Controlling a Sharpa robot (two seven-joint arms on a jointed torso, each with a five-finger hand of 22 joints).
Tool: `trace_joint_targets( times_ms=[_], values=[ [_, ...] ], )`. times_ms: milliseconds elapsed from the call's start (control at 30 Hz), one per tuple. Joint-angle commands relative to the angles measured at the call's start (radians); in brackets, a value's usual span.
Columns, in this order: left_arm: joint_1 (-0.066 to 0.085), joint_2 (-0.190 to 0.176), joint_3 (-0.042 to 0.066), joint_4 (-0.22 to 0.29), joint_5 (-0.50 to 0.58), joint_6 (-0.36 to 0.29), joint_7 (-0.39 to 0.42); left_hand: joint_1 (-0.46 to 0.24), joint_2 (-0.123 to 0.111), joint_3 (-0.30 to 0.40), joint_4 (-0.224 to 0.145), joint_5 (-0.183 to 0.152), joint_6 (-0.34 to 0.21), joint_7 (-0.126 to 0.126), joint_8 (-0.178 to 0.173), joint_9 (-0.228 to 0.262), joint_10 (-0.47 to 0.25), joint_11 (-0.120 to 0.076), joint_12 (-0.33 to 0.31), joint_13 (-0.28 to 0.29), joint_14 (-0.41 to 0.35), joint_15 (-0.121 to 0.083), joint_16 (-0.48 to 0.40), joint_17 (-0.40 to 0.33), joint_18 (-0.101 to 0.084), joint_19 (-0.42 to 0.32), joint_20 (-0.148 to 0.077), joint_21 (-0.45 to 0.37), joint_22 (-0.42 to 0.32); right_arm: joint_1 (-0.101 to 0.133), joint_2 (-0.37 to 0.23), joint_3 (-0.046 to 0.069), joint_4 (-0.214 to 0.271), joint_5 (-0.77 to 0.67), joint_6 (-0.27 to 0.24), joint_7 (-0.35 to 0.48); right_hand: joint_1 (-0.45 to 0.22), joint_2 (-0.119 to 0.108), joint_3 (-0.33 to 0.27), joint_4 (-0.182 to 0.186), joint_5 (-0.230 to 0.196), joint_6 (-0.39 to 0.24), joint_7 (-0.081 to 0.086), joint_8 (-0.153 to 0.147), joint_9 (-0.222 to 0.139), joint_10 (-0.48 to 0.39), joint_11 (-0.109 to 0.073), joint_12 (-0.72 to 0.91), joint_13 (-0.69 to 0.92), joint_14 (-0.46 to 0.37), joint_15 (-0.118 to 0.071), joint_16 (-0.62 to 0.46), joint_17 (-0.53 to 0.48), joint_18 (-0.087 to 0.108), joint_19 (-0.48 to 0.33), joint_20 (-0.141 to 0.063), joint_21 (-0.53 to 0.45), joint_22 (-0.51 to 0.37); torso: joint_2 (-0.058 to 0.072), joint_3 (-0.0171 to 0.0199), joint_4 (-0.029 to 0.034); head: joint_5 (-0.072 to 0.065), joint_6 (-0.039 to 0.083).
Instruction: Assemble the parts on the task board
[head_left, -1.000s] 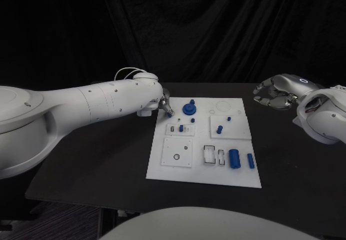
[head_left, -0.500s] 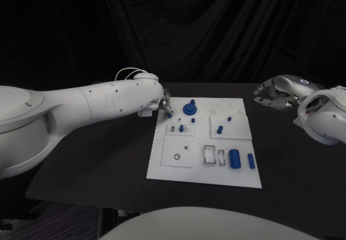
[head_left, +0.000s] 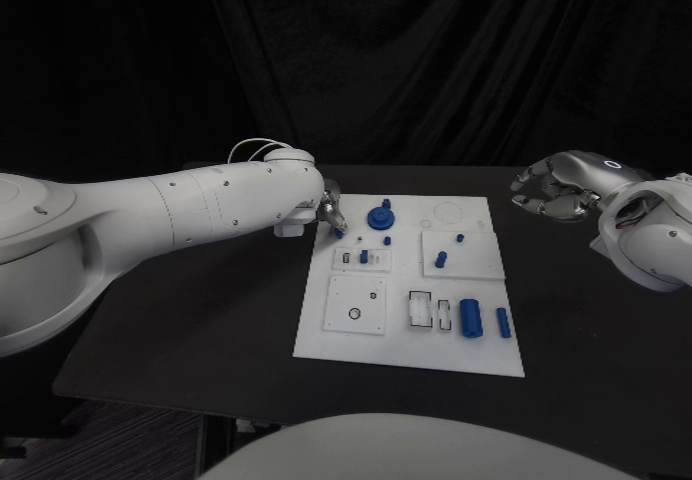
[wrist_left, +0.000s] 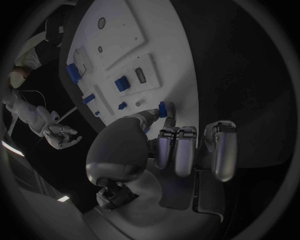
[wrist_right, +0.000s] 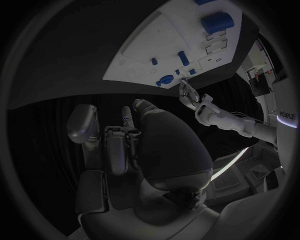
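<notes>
The white task board (head_left: 335, 340) lies in the middle of the black table. My left hand (head_left: 326, 209) hovers at the board's far left corner and pinches a small blue part (head_left: 339, 230) between thumb and a finger, just over the board's edge; the left wrist view shows that part (wrist_left: 162, 109) at the fingertips above the board (wrist_left: 159, 60). A blue round knob (head_left: 381, 217) stands just right of it. My right hand (head_left: 557, 190) hangs off the board's far right side with fingers curled in and nothing in them. In the right wrist view its curled fingers (wrist_right: 119, 145) hold nothing.
On the board stand small blue pegs (head_left: 441, 259) in white blocks. A large blue cylinder (head_left: 470, 314) and a thinner one (head_left: 502, 321) lie near its right front. A white square block with a round hole (head_left: 356, 304) sits front left. Bare black table (head_left: 202, 320) surrounds the board.
</notes>
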Motion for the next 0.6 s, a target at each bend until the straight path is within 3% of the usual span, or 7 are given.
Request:
trace_joint_targets(
  times_ms=[33,267,600],
  values=[
    [0.003,-0.013,0.001,0.03,0.135,-0.01,-0.052,-0.005,-0.01,0.015,-0.006,0.005,0.002,-0.002,0.006,0.005,0.104,-0.008,0.003,0.263,0.104,-0.007,0.003,0.263,0.01,0.022,-0.008,0.003,0.222,-0.002,-0.003,0.001,0.002,-0.003,0.004,-0.013,0.0,-0.009,0.005,0.002,0.004,-0.006,0.003,-0.002,-0.001,0.102,0.005,0.002,0.263,0.093,0.006,-0.005,0.239,0.013,-0.007,-0.001,-0.003,0.129,0.0,-0.0004,-0.0001,0.0,0.0],
    [0.013,-0.047,0.001,0.105,0.188,-0.01,-0.089,-0.009,-0.01,0.019,-0.006,0.006,0.002,-0.001,0.007,0.007,0.104,-0.008,0.003,0.263,0.104,-0.007,0.003,0.263,0.01,0.023,-0.009,0.003,0.222,-0.002,-0.005,0.001,0.002,-0.003,0.002,-0.014,0.0,-0.009,0.005,0.002,0.004,-0.006,0.003,-0.002,-0.001,0.102,0.005,0.002,0.263,0.093,0.006,-0.005,0.239,0.013,-0.007,-0.001,-0.003,0.129,0.0,0.0001,0.0003,-0.001,0.0],
    [0.016,-0.089,0.001,0.199,0.203,-0.031,-0.106,-0.019,-0.009,0.026,-0.003,0.008,0.003,-0.001,0.011,0.011,0.104,-0.008,0.003,0.263,0.104,-0.008,0.003,0.263,0.009,0.023,-0.009,0.004,0.222,-0.002,-0.007,0.001,0.001,-0.003,0.001,-0.014,0.0,-0.009,0.005,0.002,0.004,-0.006,0.003,-0.002,-0.001,0.102,0.005,0.002,0.263,0.093,0.006,-0.005,0.239,0.013,-0.007,-0.001,-0.003,0.129,-0.003,0.0014,0.0001,-0.001,0.0]
  ],
)
